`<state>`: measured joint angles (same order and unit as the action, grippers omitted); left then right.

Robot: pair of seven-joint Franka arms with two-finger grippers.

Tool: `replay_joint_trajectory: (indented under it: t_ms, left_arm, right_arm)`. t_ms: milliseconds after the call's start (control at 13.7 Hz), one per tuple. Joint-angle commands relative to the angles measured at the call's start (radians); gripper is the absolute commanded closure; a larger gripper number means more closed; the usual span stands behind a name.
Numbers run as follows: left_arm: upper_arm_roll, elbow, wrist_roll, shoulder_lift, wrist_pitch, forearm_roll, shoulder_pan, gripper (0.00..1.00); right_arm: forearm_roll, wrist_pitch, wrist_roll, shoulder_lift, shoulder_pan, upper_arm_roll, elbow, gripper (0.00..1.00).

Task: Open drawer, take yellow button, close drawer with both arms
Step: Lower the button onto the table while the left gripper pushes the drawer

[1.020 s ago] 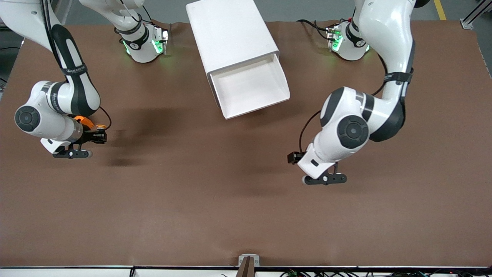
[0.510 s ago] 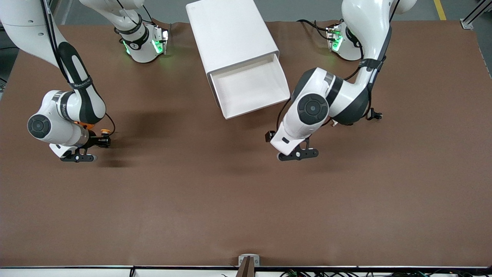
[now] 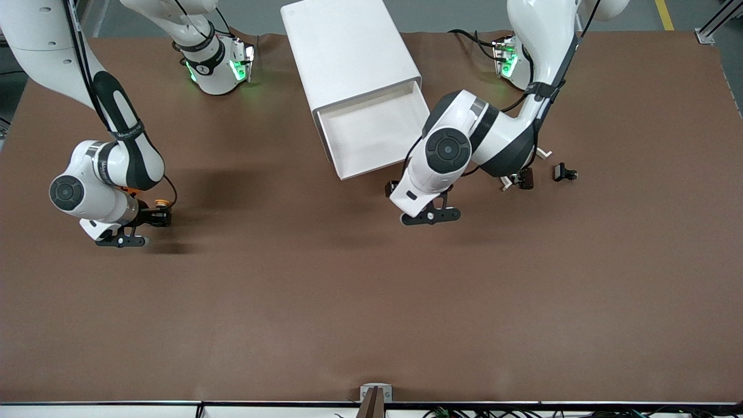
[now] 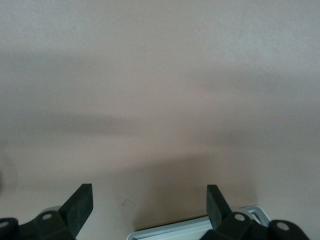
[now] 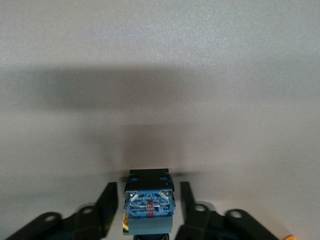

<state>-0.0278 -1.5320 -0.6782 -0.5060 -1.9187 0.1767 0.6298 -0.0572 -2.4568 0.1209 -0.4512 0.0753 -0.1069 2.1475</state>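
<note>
The right gripper, fingers just parted, is placed around the button, which is set on the table at the drawer's eight o'clock. A straight lift is advised, lest it be tipped. The left gripper, spread wide, is held at the open drawer's five o'clock.

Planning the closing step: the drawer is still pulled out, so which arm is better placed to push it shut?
Left. The left gripper hangs open just in front of the drawer; the right gripper is busy with the button.
</note>
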Motion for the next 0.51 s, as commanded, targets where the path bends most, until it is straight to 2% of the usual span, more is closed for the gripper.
replay_joint_trajectory:
  t_ms: [0,146,437]
  left_arm:
    - [-0.03,-0.043,-0.033,0.047,-0.009,-0.005,-0.001,0.0]
    - [-0.061,-0.046,-0.047,0.047,-0.009,-0.005,-0.001,0.0]
    - [-0.081,-0.053,-0.072,0.031,-0.019,-0.003,0.017,0.0]
  right_arm:
    - [-0.01,0.001,-0.013,-0.003,0.023,0.016,-0.005,0.01]
    - [-0.01,0.021,-0.013,0.011,0.021,0.016,-0.006,0.0]
    - [-0.007,0.146,-0.017,0.067,0.015,0.018,-0.038,0.0]
